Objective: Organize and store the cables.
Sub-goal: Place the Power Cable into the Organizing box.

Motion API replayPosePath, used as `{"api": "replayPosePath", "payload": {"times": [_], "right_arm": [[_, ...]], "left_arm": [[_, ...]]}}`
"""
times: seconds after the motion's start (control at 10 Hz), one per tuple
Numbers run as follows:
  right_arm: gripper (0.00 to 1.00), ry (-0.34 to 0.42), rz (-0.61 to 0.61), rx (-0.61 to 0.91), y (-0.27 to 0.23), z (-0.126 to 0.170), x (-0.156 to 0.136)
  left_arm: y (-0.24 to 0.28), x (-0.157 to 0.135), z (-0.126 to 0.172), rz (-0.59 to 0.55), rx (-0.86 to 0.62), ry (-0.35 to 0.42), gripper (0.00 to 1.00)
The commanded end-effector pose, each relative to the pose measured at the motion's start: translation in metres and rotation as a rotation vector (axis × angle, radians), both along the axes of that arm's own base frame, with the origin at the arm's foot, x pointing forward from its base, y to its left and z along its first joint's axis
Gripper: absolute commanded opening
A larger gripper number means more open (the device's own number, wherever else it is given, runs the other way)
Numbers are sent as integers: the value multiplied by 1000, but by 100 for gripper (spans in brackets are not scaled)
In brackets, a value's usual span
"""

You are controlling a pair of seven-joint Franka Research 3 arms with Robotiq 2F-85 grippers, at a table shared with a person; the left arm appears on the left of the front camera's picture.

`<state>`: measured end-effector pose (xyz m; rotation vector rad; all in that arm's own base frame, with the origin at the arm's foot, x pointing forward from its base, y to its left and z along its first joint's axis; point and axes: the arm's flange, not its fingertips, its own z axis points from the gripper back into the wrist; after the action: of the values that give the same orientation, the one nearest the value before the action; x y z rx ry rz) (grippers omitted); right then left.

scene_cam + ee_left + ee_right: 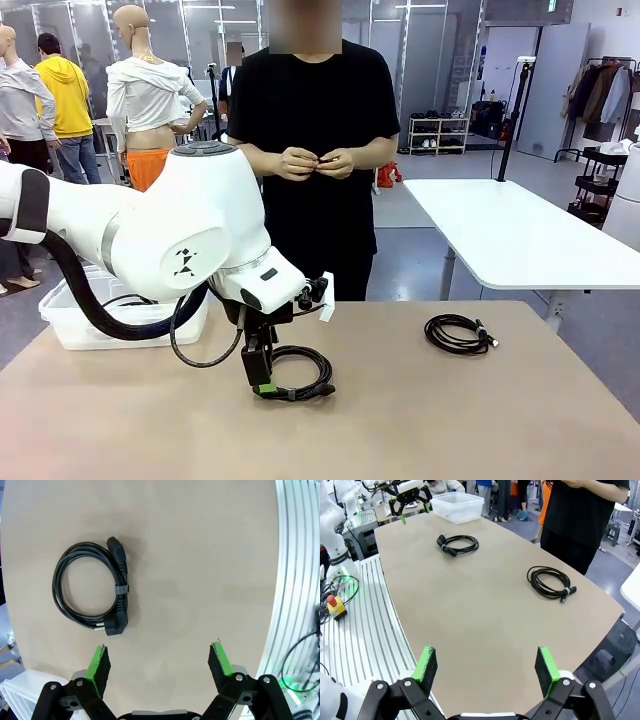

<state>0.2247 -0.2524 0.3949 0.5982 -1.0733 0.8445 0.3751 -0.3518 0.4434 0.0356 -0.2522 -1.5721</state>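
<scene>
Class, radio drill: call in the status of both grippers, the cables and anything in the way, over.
Left gripper open, empty, beside near cable. Right gripper open, empty. Second cable coiled on table, untouched. Nothing blocking either coil.

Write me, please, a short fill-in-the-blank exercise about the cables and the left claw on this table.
1. The left claw hangs beside the plugged cable with its jaws ___.
2. The second cable lies on the robot's ___ side of the table.
3. Both cables lie ___ the clear bin.
Missing words: open; right; outside.
</scene>
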Motion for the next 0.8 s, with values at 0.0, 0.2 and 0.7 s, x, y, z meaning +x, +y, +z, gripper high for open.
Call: {"api": "replayPosePath", "payload": {"times": [0.0,0.2,0.7], "right_arm": [[100,-16,3,2,1,4,-2],[100,-16,3,2,1,4,-2],[100,-16,3,2,1,4,-2]], "left_arm": [[5,-6,1,-3,-3,10,100],[-10,20,-12,14,-21,32,100],[-22,64,-61,4,12,96,100]]}}
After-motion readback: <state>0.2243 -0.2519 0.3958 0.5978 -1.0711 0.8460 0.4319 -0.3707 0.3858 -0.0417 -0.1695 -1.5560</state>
